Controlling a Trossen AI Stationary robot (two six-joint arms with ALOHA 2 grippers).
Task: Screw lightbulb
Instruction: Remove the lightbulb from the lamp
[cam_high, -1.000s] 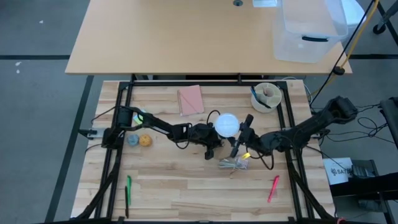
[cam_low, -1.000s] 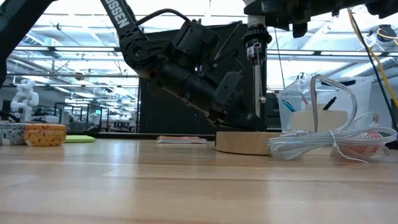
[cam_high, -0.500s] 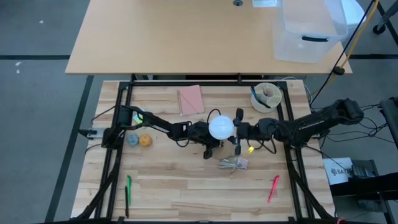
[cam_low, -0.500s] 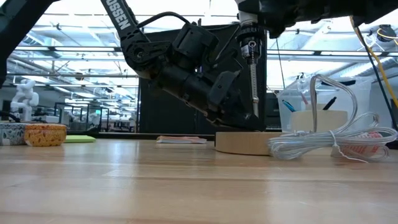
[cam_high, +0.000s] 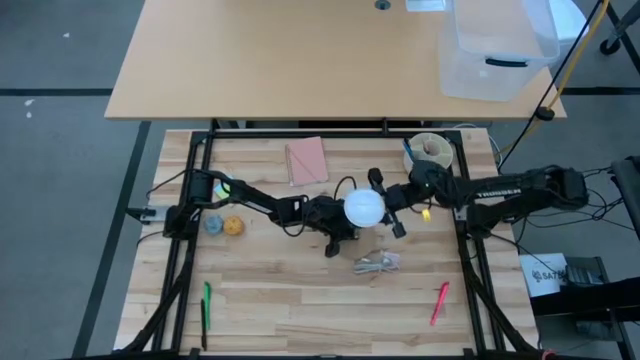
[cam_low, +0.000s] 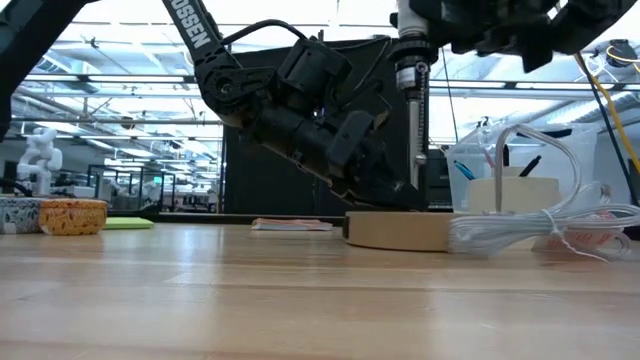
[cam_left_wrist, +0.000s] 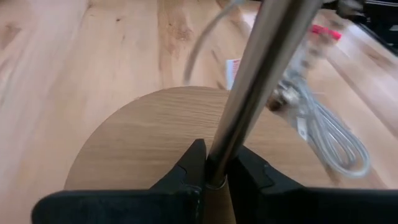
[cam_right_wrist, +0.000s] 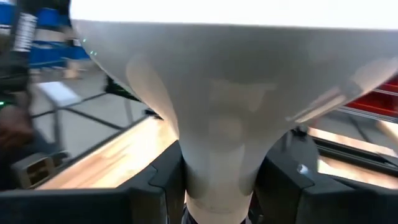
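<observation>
we've got the wooden tabletop (cam_high: 300, 300) in the lower middle of the frame, the lamp's round wooden base (cam_low: 395, 231) sitting near its middle with a thin metal pole (cam_low: 411, 110) rising off it, and the left arm reaching in from the left edge: the left gripper (cam_left_wrist: 214, 171) is clenched on that pole right down at the base, pinning the lamp. from the right edge comes the right arm, its right gripper (cam_right_wrist: 217, 186) grasping the lightbulb (cam_high: 363, 208) by the narrow neck, dome upward, up at the top of the pole over the middle of the tabletop. we reckon this is the threading step, so we'd keep the bulb square to the socket, turn gently, regrip without dragging it sideways, and let the left arm hold firm so the pole doesn't sway. a coiled white cable (cam_low: 530, 228) lies just beside the base, near enough to snag. smaller bits sit around: a pink notepad (cam_high: 306, 160) toward the far edge, a pen cup (cam_high: 428, 155) at the far right corner, a green marker (cam_high: 207, 301) near left, a red marker (cam_high: 439, 302) near right. beyond, a bright open workspace.
</observation>
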